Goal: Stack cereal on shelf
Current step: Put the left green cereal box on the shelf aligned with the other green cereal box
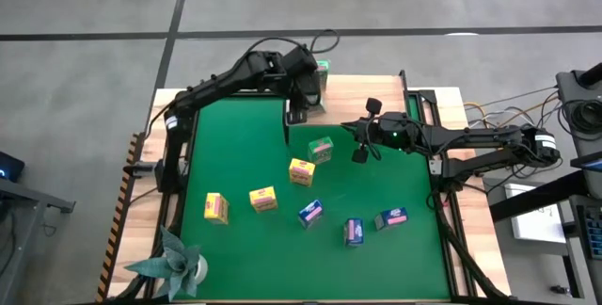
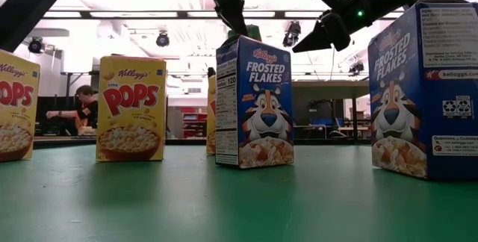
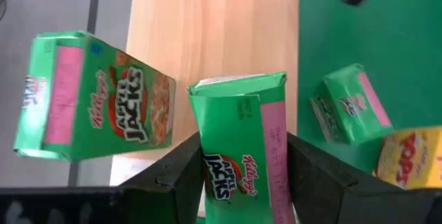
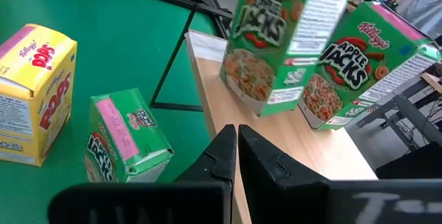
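My left gripper (image 3: 242, 182) is shut on a green cereal box (image 3: 242, 141) over the light wooden shelf (image 3: 221, 37) at the mat's far edge. A second green box (image 3: 90, 99) stands on the shelf beside it, also seen as the green box (image 4: 359, 65) in the right wrist view. A third green box (image 1: 321, 149) lies on the green mat. Three yellow boxes (image 1: 263, 198) and three blue boxes (image 1: 354, 232) stand on the mat nearer the front. My right gripper (image 4: 237, 148) is shut and empty, hovering right of the shelf's near edge (image 4: 276, 141). My left gripper pinches the green box between its two fingers (image 3: 183, 175), one on each of two opposite faces (image 3: 207, 148), coming from above and pointing down. The box (image 4: 286, 37) hangs tilted below the fingers, its lower corner close over the plank; whether it touches there, I cannot tell.
A folded teal paper plant (image 1: 174, 263) sits at the mat's near left corner. The shelf's thin black legs (image 4: 173, 79) stand on the mat. In the low view a person (image 2: 86, 111) sits in the room far behind the table.
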Motion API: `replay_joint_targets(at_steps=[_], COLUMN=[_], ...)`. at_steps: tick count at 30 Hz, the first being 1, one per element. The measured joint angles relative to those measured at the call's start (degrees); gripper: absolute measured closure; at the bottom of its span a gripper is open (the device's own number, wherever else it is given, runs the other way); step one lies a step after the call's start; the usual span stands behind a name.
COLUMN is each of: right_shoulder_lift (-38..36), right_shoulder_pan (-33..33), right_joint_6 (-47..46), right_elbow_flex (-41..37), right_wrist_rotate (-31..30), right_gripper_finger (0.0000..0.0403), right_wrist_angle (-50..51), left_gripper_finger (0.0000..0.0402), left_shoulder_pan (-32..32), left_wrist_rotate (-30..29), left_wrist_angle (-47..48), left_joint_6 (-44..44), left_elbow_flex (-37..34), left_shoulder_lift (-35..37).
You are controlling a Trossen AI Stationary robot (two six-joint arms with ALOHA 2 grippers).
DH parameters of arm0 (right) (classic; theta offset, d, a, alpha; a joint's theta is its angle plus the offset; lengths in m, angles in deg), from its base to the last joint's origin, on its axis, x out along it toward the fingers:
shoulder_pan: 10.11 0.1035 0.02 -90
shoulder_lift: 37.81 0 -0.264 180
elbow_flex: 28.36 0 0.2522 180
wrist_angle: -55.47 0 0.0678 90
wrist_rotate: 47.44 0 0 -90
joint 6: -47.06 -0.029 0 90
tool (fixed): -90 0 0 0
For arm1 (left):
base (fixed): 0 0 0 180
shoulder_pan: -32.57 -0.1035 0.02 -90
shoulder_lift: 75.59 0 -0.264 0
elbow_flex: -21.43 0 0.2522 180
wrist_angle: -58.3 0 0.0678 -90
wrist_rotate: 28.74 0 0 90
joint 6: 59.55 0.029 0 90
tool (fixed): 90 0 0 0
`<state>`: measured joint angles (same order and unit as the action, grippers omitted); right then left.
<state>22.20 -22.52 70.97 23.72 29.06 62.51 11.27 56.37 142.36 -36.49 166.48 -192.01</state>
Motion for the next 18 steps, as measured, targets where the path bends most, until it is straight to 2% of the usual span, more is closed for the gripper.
replay_joint_targets(at_steps=[8, 18], right_shoulder_lift=[0.0, -0.09], right_shoulder_pan=[0.0, 0.0], right_joint_6=[-0.49, -0.2], right_elbow_flex=[0.04, 0.09], right_wrist_rotate=[0.0, 0.0], right_gripper_finger=[0.0394, 0.0394], right_wrist_angle=[0.04, 0.02], left_gripper_finger=[0.0232, 0.0168], left_shoulder_pan=[-0.75, -0.77], left_wrist_rotate=[0.04, -0.09], left_wrist_angle=[-1.83, -2.72], left_joint_6=[0.2, 0.23], left_elbow_flex=[0.01, -0.08], left_shoulder_lift=[-0.48, -0.55])
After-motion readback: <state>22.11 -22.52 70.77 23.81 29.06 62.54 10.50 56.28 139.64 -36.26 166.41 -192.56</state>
